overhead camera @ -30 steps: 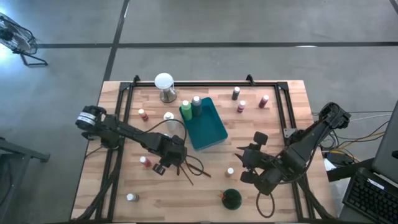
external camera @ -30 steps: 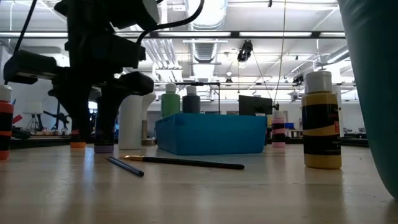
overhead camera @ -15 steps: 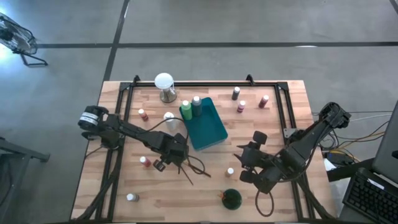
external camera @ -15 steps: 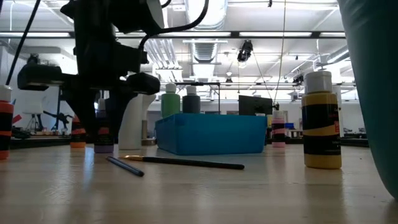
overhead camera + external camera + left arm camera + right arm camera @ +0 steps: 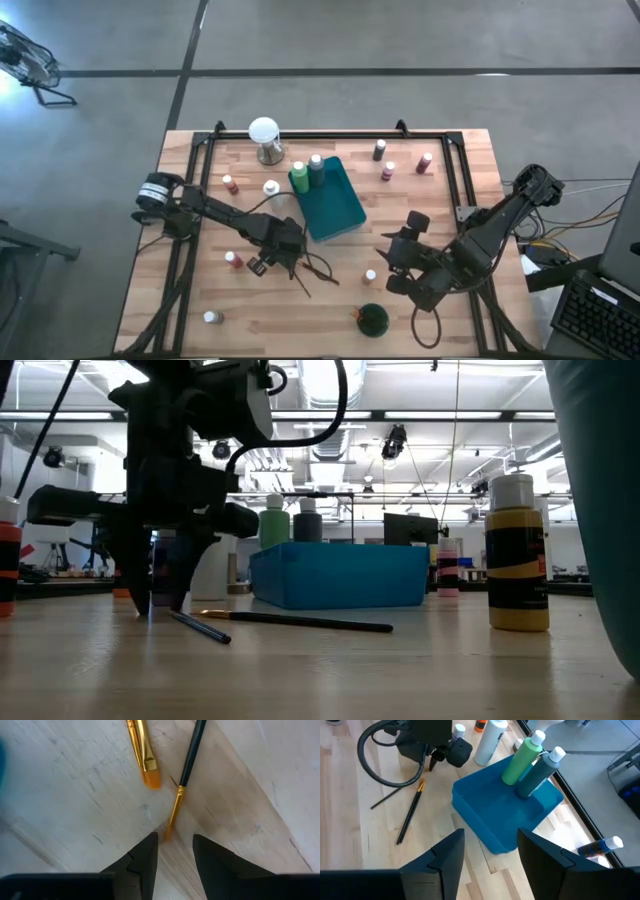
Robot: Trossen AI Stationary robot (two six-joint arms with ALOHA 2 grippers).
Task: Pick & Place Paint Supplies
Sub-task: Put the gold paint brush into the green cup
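Two thin brushes (image 5: 306,268) lie side by side on the wooden table near its middle. In the left wrist view one has an orange tuft (image 5: 152,779), and the other has a dark handle (image 5: 190,757) and a gold ferrule. My left gripper (image 5: 175,851) is open and points down, its fingertips on either side of the dark brush's tip (image 5: 168,831), just above the table (image 5: 150,605). Two green bottles (image 5: 306,172) stand at the teal tray's (image 5: 338,212) far end. My right gripper (image 5: 398,262) waits open, to the right of the brushes.
Small white-capped bottles stand scattered: red (image 5: 229,183), white (image 5: 271,187), red (image 5: 233,259), white (image 5: 211,317), three near the far right (image 5: 388,170), and one by my right gripper (image 5: 370,275). A white globe (image 5: 264,130) is at the far edge and a dark green round object (image 5: 372,318) at the near edge.
My left gripper has come down toward the table and shifted slightly toward the near edge, ending over the brushes' tips. The brushes and bottles have stayed where they were.
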